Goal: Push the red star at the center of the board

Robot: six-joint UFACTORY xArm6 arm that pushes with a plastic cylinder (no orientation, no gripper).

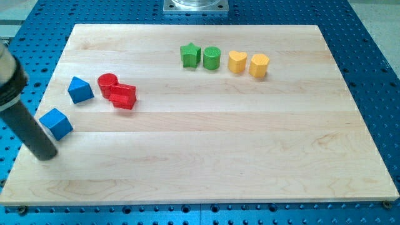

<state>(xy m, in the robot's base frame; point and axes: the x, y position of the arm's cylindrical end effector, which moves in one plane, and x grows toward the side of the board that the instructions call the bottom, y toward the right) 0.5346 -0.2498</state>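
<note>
While my tip (45, 155) rests at the counter's (206, 169) left edge, a bare rod with no claw to clench or release, a blue block (56, 123) sits just up-right of it. Farther up-right sits the red star (124, 96), touching a red cylinder (107, 82); a careless push could drag either neighbour along. Count: two blue, two red, two green, two yellow.

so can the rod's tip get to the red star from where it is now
Probably yes. My tip sits at the view's left, just below-left of a blue block. The red star lies up and to the right; passing below that blue block looks open.
</note>
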